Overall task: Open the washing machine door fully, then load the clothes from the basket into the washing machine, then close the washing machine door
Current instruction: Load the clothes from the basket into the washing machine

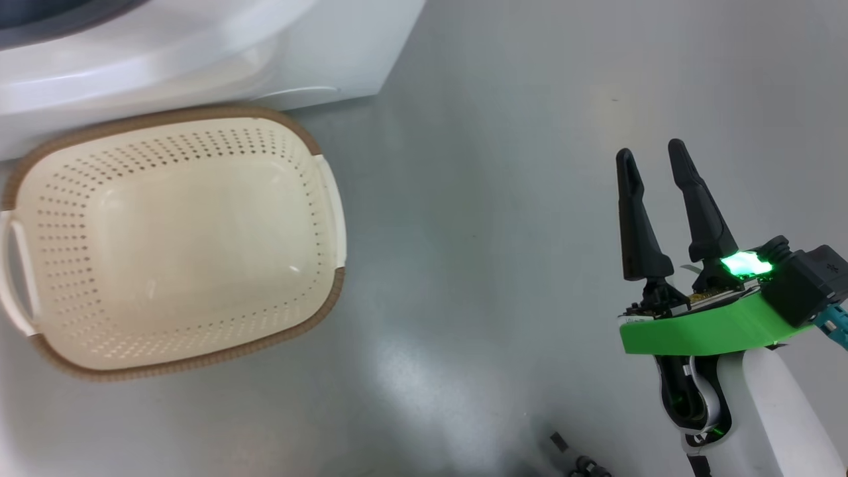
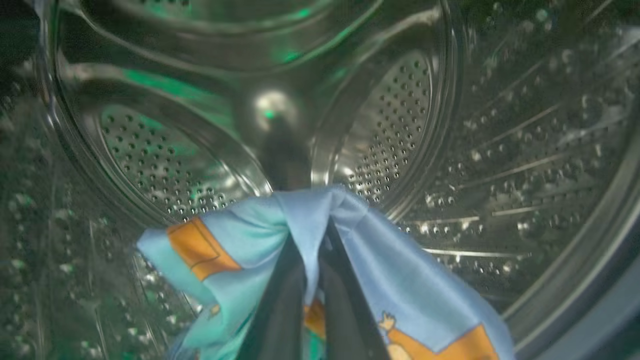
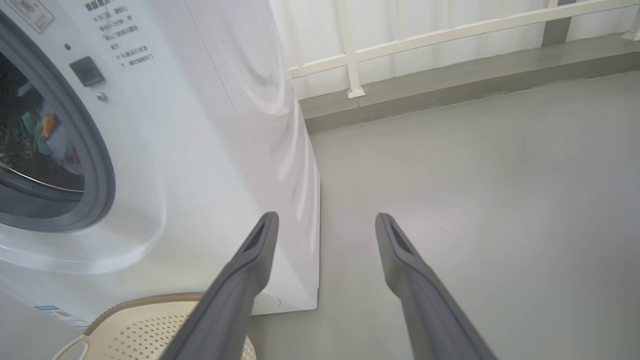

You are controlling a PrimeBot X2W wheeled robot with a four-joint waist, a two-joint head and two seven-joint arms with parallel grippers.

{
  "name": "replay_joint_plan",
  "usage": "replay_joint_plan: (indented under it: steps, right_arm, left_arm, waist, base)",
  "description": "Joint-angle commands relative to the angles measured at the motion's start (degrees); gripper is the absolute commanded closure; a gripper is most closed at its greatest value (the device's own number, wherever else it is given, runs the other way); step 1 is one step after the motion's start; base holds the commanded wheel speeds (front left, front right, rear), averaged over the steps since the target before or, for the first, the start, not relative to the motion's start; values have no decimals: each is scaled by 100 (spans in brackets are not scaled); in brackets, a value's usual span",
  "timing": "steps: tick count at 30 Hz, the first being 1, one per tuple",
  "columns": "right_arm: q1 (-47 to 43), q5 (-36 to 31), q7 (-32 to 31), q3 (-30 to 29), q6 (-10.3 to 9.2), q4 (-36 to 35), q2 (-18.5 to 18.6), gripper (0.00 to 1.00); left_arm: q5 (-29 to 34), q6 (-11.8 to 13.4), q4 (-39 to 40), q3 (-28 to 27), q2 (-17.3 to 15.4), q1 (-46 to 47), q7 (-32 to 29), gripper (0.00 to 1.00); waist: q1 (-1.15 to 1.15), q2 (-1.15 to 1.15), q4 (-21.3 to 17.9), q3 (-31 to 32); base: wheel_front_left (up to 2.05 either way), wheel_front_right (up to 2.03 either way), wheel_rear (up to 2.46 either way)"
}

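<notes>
Loading step in hand, by the look of it near its end; left gripper (image 2: 315, 237) is inside the steel drum (image 2: 390, 100) of the washing machine (image 3: 200, 150), its two dark fingers pinched shut on a fold of the clothes (image 2: 240, 240), light blue fabric with orange print draping to either side of the fingers; the cloth hangs in front of the drum's back wall, and whether it touches the drum floor cannot be told; the right wrist view shows the round opening and its grey seal (image 3: 100, 165) uncovered, with a patch of coloured fabric in the dark behind it, so the door is judged open; basket (image 1: 199, 142) sits on the grey floor (image 1: 497, 232) just in front of the machine, its cream bottom bare, so this is likely the last garment; right gripper (image 1: 650, 151) hangs over open floor, well apart from basket and machine, fingers spread wide and holding nothing; next move calls for parting the left fingers to drop the cloth deep in the drum, drawing that arm out past the seal with no fabric trailing over the lip, then swinging the door shut.
</notes>
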State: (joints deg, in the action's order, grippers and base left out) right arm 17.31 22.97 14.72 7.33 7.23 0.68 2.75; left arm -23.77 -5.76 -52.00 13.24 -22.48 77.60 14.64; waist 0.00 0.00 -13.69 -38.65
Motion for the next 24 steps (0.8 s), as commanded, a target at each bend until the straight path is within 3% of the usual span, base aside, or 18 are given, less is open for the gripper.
replay_joint_plan:
  steps: [1, 5, 21, 22, 24]
  right_arm:
    - [18, 102, 28, 155, 25, -130, 13, 0]
    - [25, 139, 28, 222, 25, -142, 13, 0]
    - [-42, 200, 28, 277, 25, -157, 13, 0]
    - [-32, 208, 28, 282, 25, -141, 13, 0]
    - [-18, 220, 28, 286, 25, -133, 13, 0]
  left_arm:
    - [191, 119, 281, -273, -400, 319, 36, 100]
    - [564, 325, 682, -547, -364, 216, 36, 100]
    - [956, 4, -1048, -434, -193, 177, 1, 100]
    - [949, -23, -1360, -392, -175, 308, -44, 96]
    - [979, -57, -1612, -303, -155, 403, -126, 59]
  waist:
    - [0, 0, -179, -86]
    - [0, 0, -299, -112]
    - [0, 0, -391, -118]
    - [0, 0, -364, -100]
    - [0, 0, -338, -69]
  base:
    - [0, 0, 0]
    - [0, 0, 0]
    - [0, 0, 0]
    - [0, 0, 0]
    - [0, 0, 0]
